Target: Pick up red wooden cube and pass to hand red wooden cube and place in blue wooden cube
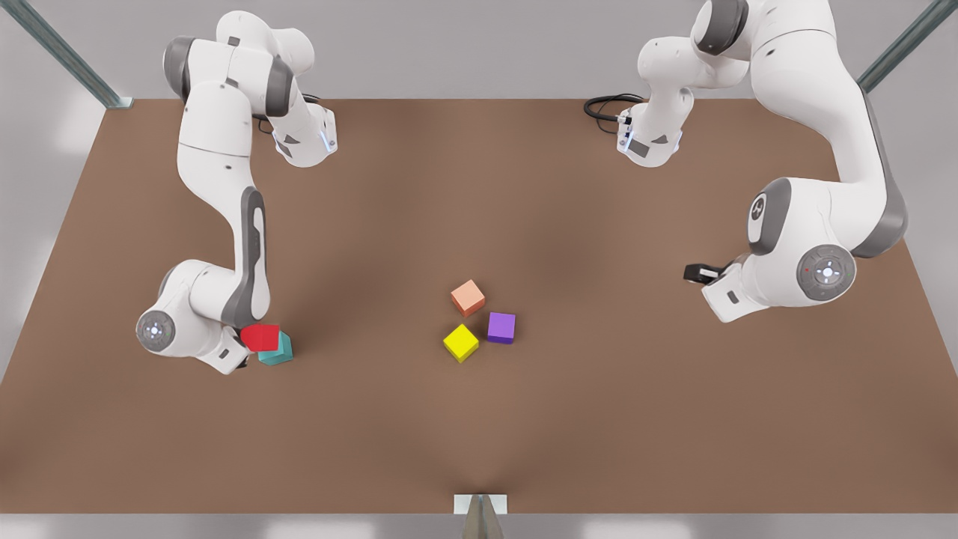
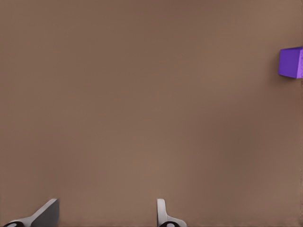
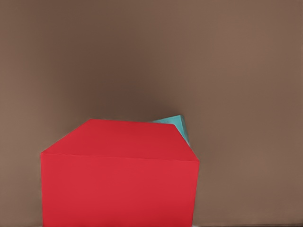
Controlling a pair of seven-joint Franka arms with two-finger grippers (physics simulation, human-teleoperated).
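Observation:
The red wooden cube [image 1: 260, 337] hangs tilted at the tip of my right gripper [image 1: 245, 346], the hand of the arm at the front view's left, which is shut on it. The cube sits over and partly in front of the blue wooden cube [image 1: 280, 352], which rests on the table. In the right wrist view the red wooden cube [image 3: 118, 175] is very close, with a corner of the blue wooden cube [image 3: 176, 124] peeking out behind it. My left gripper [image 1: 697, 272], on the arm at the front view's right, waits open above bare table [image 2: 106, 215].
A salmon-orange cube [image 1: 468, 297], a yellow cube [image 1: 460, 343] and a purple cube [image 1: 501, 327] cluster mid-table. The purple cube [image 2: 291, 62] lies at the edge of the left wrist view. The brown table [image 1: 599, 419] spreads wide around them.

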